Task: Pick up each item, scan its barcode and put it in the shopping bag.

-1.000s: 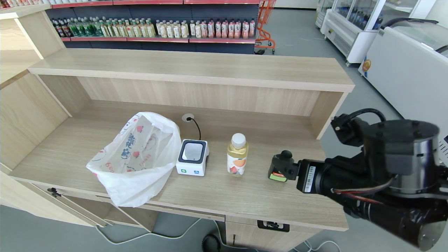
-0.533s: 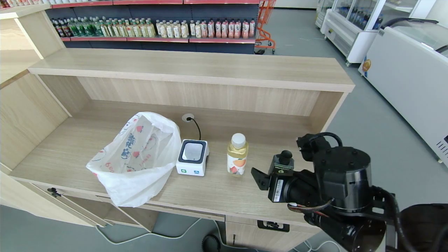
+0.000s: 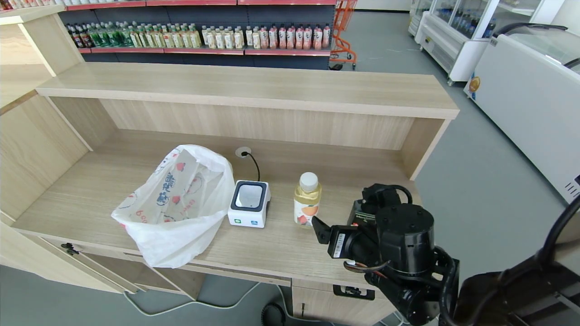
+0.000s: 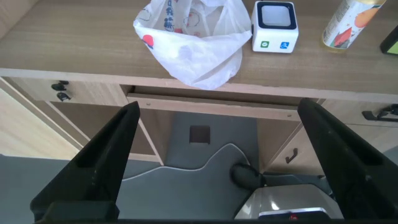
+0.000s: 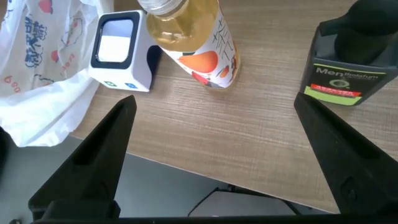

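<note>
On the wooden counter (image 3: 272,253) stand a white shopping bag (image 3: 174,203), open-mouthed, a white barcode scanner (image 3: 250,203) and a juice bottle (image 3: 307,199) with a white cap. A black bottle (image 3: 361,213) with a green and red label stands right of it, partly hidden by my right arm. My right gripper (image 3: 322,230) is open, low over the counter's front, just in front of the juice bottle (image 5: 199,37) and black bottle (image 5: 345,62). My left gripper (image 4: 219,109) hangs open beyond the counter's front edge, facing the bag (image 4: 189,43) and scanner (image 4: 275,25).
A raised ledge (image 3: 253,90) and a side wall (image 3: 426,145) close the counter at the back and left. The scanner's cable (image 3: 254,165) runs to a hole behind it. Under the counter are drawers (image 4: 211,106) and floor cables (image 4: 186,168).
My right arm has swung down and leftward, from beside the counter's right end to its front. Its gripper now sits in front of the two bottles. The items have not moved.
</note>
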